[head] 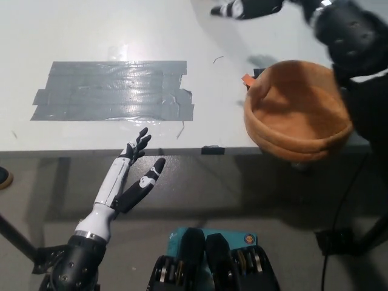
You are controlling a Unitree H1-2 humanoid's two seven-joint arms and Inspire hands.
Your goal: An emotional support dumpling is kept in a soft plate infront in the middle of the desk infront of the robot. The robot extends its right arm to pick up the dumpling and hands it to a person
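White desk [91, 30] with grey tape patch [112, 90], orange plate [297, 112]; left hand [136, 173] released, right hand [242, 8] unclear.

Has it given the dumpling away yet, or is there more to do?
Probably given, though I can't confirm. The soft orange fabric plate on the white desk is empty, with no dumpling or person visible. The black right hand is raised at the top edge, its grip unclear. The white left hand is held open at the desk's near edge.

Right hand [242, 8], above the soft plate [297, 130], is cut off by the top edge; its grasp cannot be determined. The plate's interior is visible and empty.
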